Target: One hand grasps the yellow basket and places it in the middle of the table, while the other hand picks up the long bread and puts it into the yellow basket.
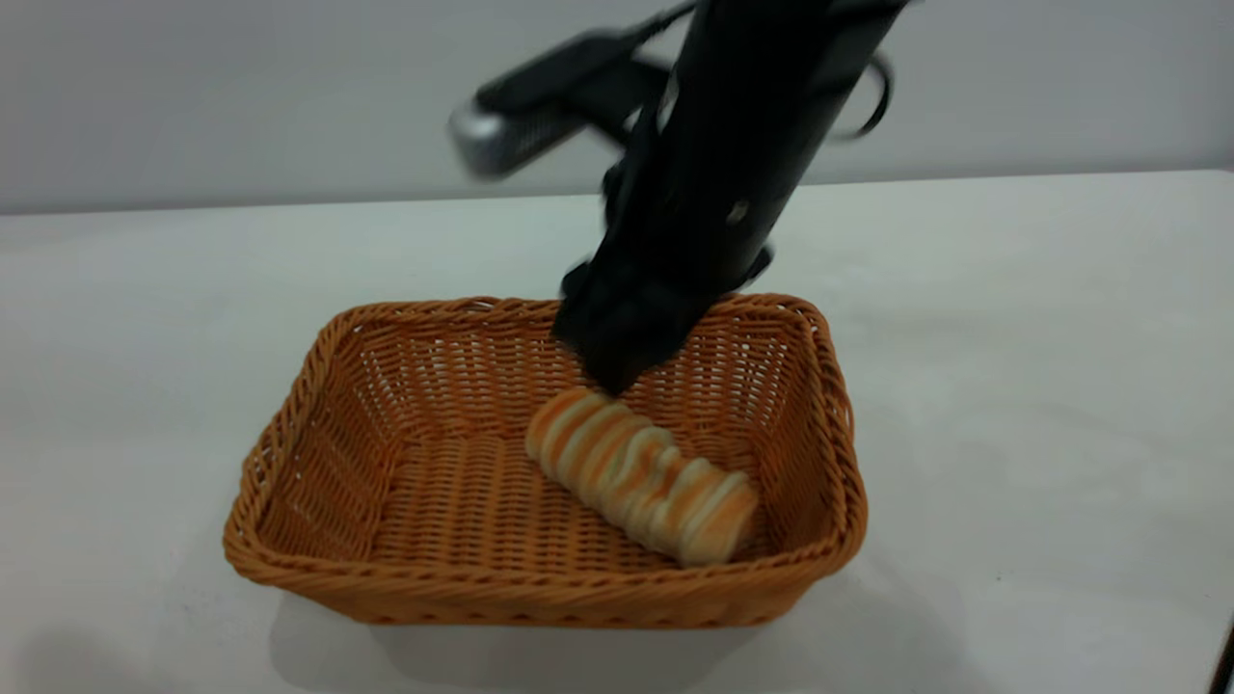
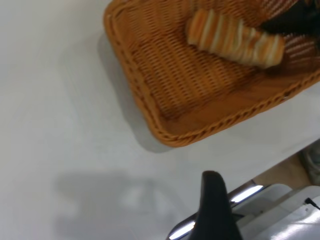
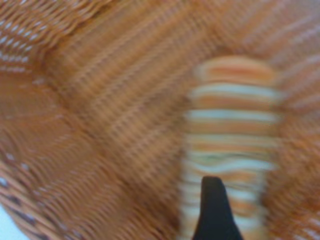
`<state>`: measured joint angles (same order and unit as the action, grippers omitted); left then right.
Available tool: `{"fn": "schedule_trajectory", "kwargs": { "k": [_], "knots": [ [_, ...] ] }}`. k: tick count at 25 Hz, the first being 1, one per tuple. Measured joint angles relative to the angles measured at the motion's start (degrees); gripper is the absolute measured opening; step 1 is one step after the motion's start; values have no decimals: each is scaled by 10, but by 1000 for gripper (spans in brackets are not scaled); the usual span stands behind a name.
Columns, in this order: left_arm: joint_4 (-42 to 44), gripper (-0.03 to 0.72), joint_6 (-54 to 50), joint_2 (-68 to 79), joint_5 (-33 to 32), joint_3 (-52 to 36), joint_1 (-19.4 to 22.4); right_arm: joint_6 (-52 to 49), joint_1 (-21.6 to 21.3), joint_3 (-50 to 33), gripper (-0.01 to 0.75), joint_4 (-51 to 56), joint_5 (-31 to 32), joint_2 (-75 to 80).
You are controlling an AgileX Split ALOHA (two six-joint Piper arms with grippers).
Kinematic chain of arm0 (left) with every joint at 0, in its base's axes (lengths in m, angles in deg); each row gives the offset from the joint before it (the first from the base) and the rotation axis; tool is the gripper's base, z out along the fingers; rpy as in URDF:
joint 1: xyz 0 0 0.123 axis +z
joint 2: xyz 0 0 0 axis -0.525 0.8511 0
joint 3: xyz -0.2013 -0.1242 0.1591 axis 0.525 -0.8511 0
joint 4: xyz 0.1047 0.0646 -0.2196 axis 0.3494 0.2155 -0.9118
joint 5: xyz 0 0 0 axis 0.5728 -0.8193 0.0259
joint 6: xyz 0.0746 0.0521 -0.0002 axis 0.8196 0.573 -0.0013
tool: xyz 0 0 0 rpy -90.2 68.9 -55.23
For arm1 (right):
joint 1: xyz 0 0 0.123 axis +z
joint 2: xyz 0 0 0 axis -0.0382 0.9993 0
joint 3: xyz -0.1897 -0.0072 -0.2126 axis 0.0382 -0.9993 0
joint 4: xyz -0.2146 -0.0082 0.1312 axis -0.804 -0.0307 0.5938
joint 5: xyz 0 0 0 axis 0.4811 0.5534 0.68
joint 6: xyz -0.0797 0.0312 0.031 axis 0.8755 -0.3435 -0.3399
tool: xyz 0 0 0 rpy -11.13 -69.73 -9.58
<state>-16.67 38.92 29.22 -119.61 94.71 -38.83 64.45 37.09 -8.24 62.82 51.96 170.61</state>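
Note:
The yellow basket point(image 1: 318, 569) stands on the white table point(image 1: 1012, 405) near its middle. The long bread point(image 1: 641, 472) lies flat on the basket floor, towards the basket's right side, striped golden-orange and cream. My right gripper point(image 1: 612, 378) reaches down from above and hangs just over the bread's far end, inside the basket; I cannot tell whether it touches. The right wrist view shows the bread point(image 3: 232, 125) directly beyond the right gripper point(image 3: 212, 200). My left gripper point(image 2: 214, 200) is away from the basket point(image 2: 165, 125), over bare table, out of the exterior view.
The left wrist view shows the bread point(image 2: 232, 37) in the basket and the right gripper point(image 2: 295, 20) beside it. The table's edge with a metal strip point(image 2: 245, 192) and white gear lies beyond the left gripper. A grey wall point(image 1: 241, 96) backs the table.

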Motion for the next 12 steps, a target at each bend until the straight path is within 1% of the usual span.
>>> {"fn": "schedule_trajectory", "kwargs": {
  "k": [5, 12],
  "knots": [
    [21, 578, -9, -42, 1, -25, 0, 0, -55, 0, 485, -4, 54, -58],
    [55, 578, -39, -149, -3, -58, 0, 0, -122, 0, 395, -26, 128, -148]
  ]
}}
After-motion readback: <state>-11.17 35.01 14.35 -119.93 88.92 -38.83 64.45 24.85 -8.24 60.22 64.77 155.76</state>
